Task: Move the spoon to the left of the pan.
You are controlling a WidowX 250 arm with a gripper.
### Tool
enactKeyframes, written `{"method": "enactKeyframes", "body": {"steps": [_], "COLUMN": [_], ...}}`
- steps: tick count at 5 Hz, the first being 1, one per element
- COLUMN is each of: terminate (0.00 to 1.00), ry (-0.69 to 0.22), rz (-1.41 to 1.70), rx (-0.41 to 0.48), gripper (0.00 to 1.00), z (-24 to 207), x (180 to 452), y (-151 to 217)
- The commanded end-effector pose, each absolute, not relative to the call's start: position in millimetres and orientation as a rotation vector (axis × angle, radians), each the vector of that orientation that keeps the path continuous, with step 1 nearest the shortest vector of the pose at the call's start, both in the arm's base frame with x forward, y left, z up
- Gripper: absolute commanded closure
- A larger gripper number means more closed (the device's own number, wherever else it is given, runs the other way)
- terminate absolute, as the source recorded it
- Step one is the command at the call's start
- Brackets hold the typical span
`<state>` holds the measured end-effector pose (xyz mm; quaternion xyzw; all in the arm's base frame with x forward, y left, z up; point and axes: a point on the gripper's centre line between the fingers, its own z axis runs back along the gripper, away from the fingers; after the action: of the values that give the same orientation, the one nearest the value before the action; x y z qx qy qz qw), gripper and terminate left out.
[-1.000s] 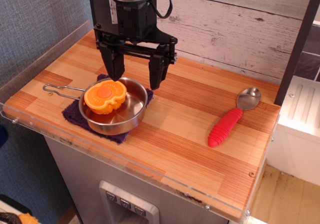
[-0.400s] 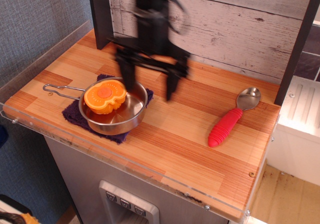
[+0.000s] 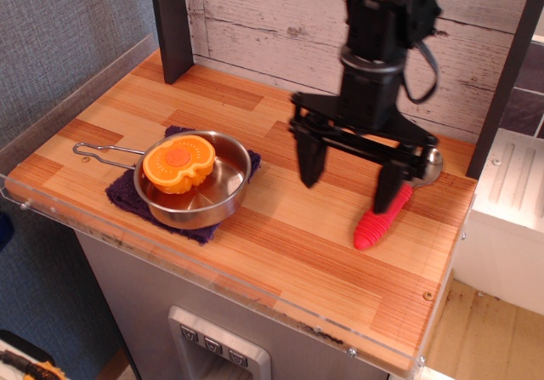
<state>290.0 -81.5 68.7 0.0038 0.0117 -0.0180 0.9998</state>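
At centre left the pan holds an orange toy piece. The gripper, fingers spread wide, has swung from over the pan to right of centre, hiding part of the spoon.

No readable text anywhere in view.

Scanning now: worktop plain wood grain, no print. Pan bare steel, no brand. Spoon red ribbed handle, no mark. Gripper all black, no label or no. showing. Buttons on panel below worktop edge too small to read, if marked at all.
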Motion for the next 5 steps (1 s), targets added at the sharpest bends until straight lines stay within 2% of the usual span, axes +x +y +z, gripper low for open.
{"method": "enactKeyframes", "body": {"steps": [1,2,3,4,5], "terminate": [0.0,0.0,0.0,0.0,0.0], "ry": [-0.089,-0.064,-0.032,-0.018,-0.034], "rz": [-0.011,-0.054,-0.099,-0.113,-0.103], "rx": [-0.061,-0.015,0.017,0.028,0.037], "gripper": [0.0,0.0,0.0,1.0,1.0], "z": [46.7,24.2,10.1,5.2,17.6], "x": [327.5,339.0,337.5,335.1,332.3], "y": [-100.6,-104.2,-104.9,-103.7,-102.6]}}
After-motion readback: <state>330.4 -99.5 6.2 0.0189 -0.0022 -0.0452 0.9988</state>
